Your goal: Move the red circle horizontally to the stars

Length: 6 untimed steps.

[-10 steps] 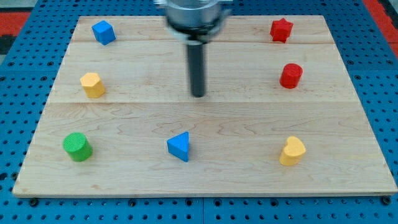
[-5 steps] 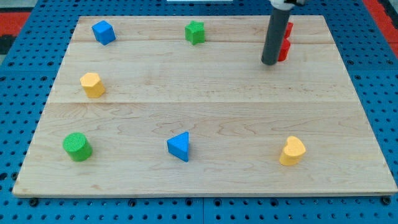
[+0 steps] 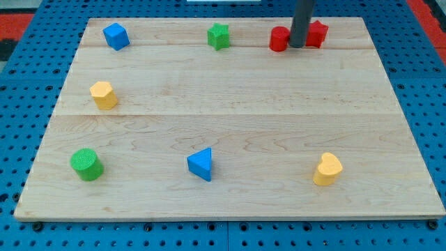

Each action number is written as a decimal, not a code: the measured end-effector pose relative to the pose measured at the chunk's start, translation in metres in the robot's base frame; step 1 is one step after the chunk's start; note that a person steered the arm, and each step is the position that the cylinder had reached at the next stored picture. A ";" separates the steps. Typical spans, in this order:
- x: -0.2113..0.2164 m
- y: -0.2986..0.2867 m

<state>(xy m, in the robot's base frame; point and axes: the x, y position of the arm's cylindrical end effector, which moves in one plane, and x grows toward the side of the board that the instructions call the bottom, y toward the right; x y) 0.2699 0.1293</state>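
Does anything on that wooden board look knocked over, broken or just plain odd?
Nothing stands out. Every block sits upright on the board. My tip stands between the red circle and the red star.

My tip [image 3: 297, 46] stands upright near the view's top, right of centre.

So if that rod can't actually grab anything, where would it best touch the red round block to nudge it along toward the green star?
No gripping here, only pushing. My tip is best set against the red circle on its curved side wall facing the view's right, where the tip already stands, between it and the red star. Pushing through the middle of that side should slide it straight left toward the green star, probably without veering off.
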 end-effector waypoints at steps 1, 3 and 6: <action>0.000 -0.029; 0.043 -0.027; 0.016 -0.043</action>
